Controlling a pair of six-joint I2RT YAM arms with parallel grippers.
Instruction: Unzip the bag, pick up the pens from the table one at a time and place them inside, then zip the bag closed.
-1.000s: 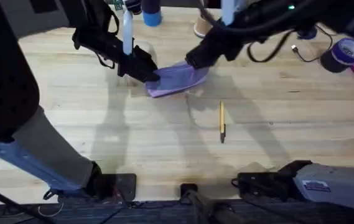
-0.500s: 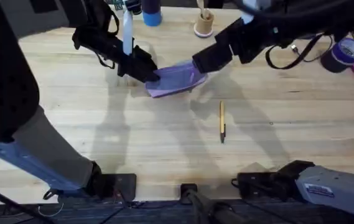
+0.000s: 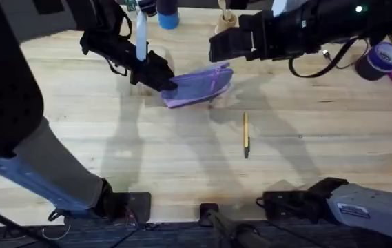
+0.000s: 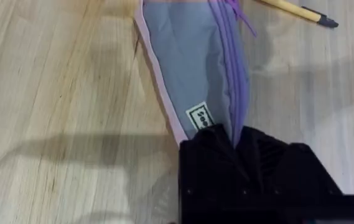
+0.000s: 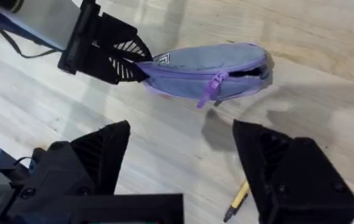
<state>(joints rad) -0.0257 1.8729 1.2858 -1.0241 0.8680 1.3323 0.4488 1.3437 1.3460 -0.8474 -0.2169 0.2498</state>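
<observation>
The left gripper (image 3: 167,80) was clamped shut on one end of the bag (image 3: 197,86), its black fingers pinching the fabric right at the zipper line. To my eye that grip was there to anchor the pouch so the zipper could be worked against it without the whole thing sliding across the table (image 3: 113,151). The right gripper (image 5: 180,165) hung above the bag with its jaws spread wide and nothing between them, clear of the fabric. Below it the zipper pull (image 5: 209,88), with its purple tab, sat partway along the pouch, and the stretch past it toward the free end gaped a little, so I judged the bag only partly unzipped.

The bag lay toward the far side of the table, its long axis running roughly left to right with a slight tilt, the held end pointing toward the left arm and the open end toward the right. The pen (image 3: 246,134) lay on the bare wood nearer the arms' bases, apart from the pouch, its long axis running near to far and its dark tip toward the bases.
</observation>
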